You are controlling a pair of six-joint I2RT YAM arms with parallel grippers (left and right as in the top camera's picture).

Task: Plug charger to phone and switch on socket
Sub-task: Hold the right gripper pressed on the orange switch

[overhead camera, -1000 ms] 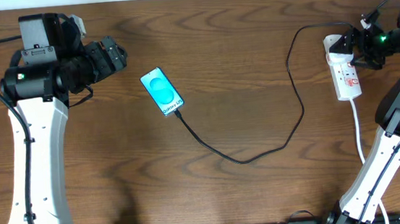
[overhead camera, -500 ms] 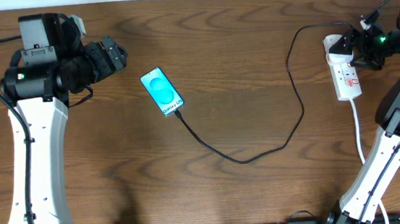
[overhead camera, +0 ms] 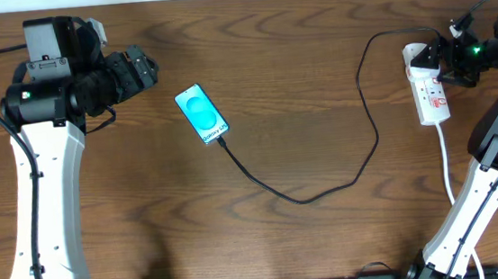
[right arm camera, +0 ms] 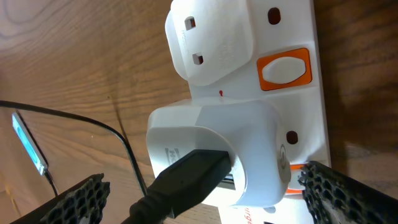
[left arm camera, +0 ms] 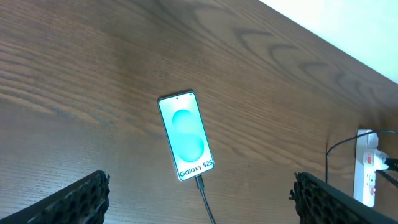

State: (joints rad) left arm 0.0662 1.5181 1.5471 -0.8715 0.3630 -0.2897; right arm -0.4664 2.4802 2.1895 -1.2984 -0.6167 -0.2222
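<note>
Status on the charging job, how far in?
Done: charger looks plugged into the phone. In hand: right gripper, open, sits at the socket. Left: switching it on; no press is visible and the on/off state is unclear.

Phone (left arm camera: 186, 135): black lettering "Galaxy S25" on the screen at the cable end, legible in the left wrist view and too small to read overhead. Adapter (right arm camera: 211, 143) on socket (right arm camera: 292, 106): fine grey print, illegible. Socket: red marking at bottom edge, unreadable.
</note>
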